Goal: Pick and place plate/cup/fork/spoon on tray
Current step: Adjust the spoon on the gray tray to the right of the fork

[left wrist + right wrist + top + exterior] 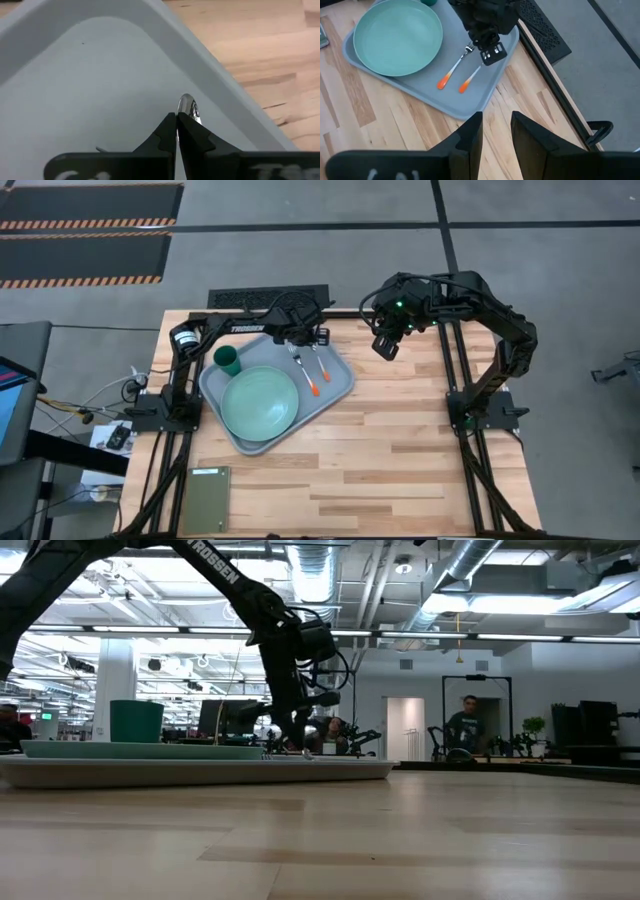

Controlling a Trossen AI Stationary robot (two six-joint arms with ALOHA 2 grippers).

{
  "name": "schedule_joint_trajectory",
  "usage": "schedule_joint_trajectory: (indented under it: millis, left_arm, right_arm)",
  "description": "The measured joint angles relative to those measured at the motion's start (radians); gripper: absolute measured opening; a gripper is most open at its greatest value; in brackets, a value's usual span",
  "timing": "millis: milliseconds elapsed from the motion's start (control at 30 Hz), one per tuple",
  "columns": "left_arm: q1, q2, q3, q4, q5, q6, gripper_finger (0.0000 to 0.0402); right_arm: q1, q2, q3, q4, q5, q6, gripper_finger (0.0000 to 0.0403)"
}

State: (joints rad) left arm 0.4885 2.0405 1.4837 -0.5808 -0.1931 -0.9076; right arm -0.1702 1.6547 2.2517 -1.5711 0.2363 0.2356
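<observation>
The grey-blue tray [337,393] lies on the table's left half. On it rest the mint plate [260,402], the dark green cup [228,360], the fork [455,65] and the spoon [470,80], both with orange handle ends toward the near side. My left gripper [318,338] is low over the tray's far right corner, shut at the spoon's bowl end. My right gripper [385,348] hangs open and empty above the table, right of the tray. My left gripper comes from above, pointing down, with its shut fingertips [170,125] at the spoon's bowl end. The bowl [189,106] shows just past the tips, and the fingers hide the contact itself. The spoon's orange handle end [463,86] lies on the tray floor.
A dark olive flat rectangle [205,498] lies at the table's near left corner. Bare wood spreads right of and in front of the tray. A black grille [265,297] sits past the far edge. A person [467,725] stands far off in the room.
</observation>
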Motion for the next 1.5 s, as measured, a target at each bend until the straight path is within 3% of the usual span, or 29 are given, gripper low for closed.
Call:
schedule_joint_trajectory:
  millis: [233, 500, 667, 1500]
  left_arm:
    - [-0.02, 0.0, -0.001, -0.022, -0.011, -0.05, 0.0]
    - [-0.021, -0.012, -0.111, 0.086, 0.058, -0.125, 0.0]
    - [-0.026, -0.055, -0.146, 0.102, 0.03, -0.137, 0.0]
    - [-0.022, -0.062, -0.146, 0.074, -0.021, -0.189, 0.0003]
  right_arm:
    - [0.007, 0.0, 0.0, 0.0, 0.0, 0.0, 0.0127]
    - [0.043, 0.0, 0.0, 0.0, 0.0, -0.009, 0.0127]
    - [0.06, 0.0, 0.0, 0.0, 0.0, -0.009, 0.0127]
    - [0.059, 0.0, 0.0, 0.0, 0.0, 0.0, 0.0127]
